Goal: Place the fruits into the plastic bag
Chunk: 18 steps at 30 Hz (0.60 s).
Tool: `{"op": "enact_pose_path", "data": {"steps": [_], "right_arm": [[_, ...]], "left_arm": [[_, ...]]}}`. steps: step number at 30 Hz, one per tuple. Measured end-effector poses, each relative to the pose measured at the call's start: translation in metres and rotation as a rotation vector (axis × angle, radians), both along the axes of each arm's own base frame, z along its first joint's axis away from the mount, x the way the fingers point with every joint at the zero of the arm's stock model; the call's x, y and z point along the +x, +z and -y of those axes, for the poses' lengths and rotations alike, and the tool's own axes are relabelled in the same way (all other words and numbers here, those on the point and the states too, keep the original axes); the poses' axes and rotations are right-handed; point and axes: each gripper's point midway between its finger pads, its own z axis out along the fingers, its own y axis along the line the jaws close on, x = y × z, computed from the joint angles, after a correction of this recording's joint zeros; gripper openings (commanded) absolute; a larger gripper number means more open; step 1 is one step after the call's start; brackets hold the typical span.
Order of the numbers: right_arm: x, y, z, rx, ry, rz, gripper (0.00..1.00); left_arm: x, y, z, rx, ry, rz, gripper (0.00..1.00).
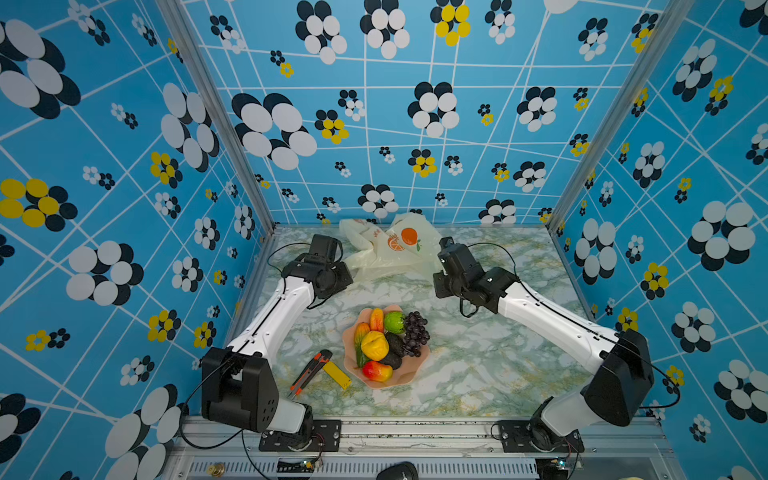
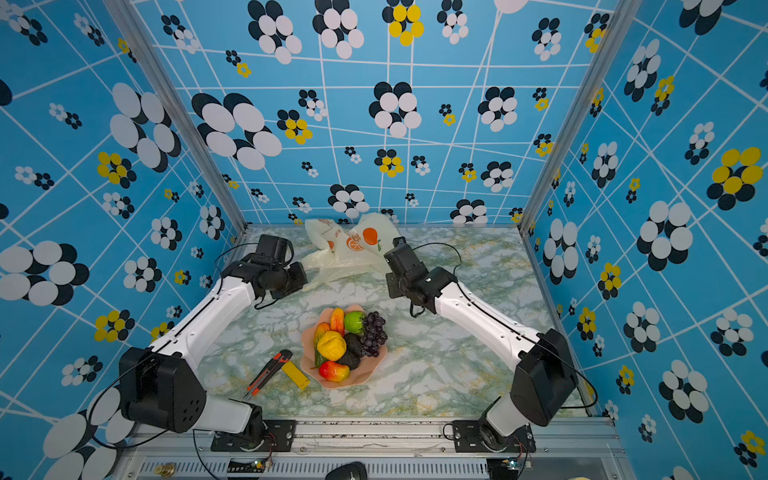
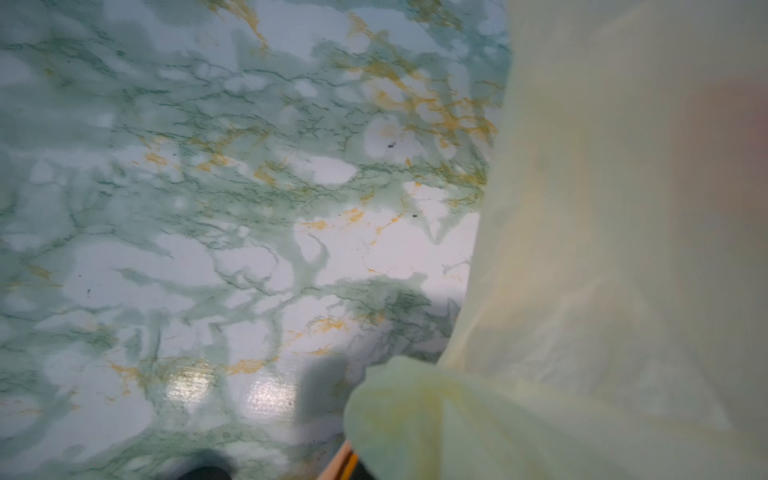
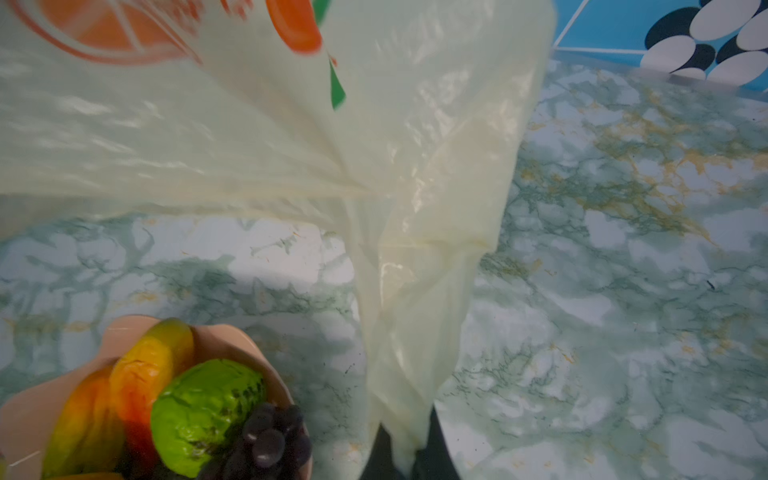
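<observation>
**Two grippers pinch the bag; fruit sits in the bowl**

Taking the marbled table (image 1: 478,374) as a clock face with 12 at the back wall, the orange-black utility knife (image 1: 309,372) lies at about 7 o'clock, with the flat yellow block (image 1: 336,374) just beside it on the bowl side.

The left gripper (image 1: 348,272) sits near 10 o'clock. Its jaws are closed, and a bunched fold of the plastic bag (image 1: 395,249) gathers right at it in the left wrist view. The fingers themselves are hidden by the plastic.

The pink bowl (image 1: 399,380) stands just toward 6 from the centre. The fruits (image 1: 386,340) are all piled inside it: the yellow lumpy one (image 1: 375,345) and the mango (image 1: 376,371) on the 9 o'clock side, the green round one (image 1: 394,322) toward 12, and the grape bunch (image 1: 415,332) at 3.

The bag sits at 12 o'clock against the back wall, spread between the two arms, with no fruit in it.

The right gripper (image 1: 437,274), near 1 o'clock, is clamped on a drawn-down strip of the bag.
</observation>
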Motion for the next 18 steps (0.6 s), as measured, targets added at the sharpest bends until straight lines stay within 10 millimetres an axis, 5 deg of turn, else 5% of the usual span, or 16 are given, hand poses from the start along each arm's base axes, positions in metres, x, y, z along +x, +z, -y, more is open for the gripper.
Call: {"op": "enact_pose_path", "data": {"steps": [4, 12, 15, 18], "right_arm": [[0.035, 0.135, -0.001, 0.221, -0.024, 0.247, 0.0], [0.083, 0.327, -0.011, 0.457, 0.014, 0.683, 0.0], [0.073, 0.371, -0.008, 0.537, 0.04, 0.836, 0.0], [0.043, 0.396, -0.008, 0.557, 0.093, 0.885, 0.0]], "left_arm": [[0.04, 0.105, 0.016, -0.062, -0.03, 0.21, 0.0], [0.092, 0.316, 0.043, -0.184, -0.094, 0.723, 0.02], [0.089, 0.361, 0.057, -0.246, -0.141, 0.891, 0.09], [0.068, 0.393, 0.091, -0.245, -0.251, 1.044, 0.01]]}}
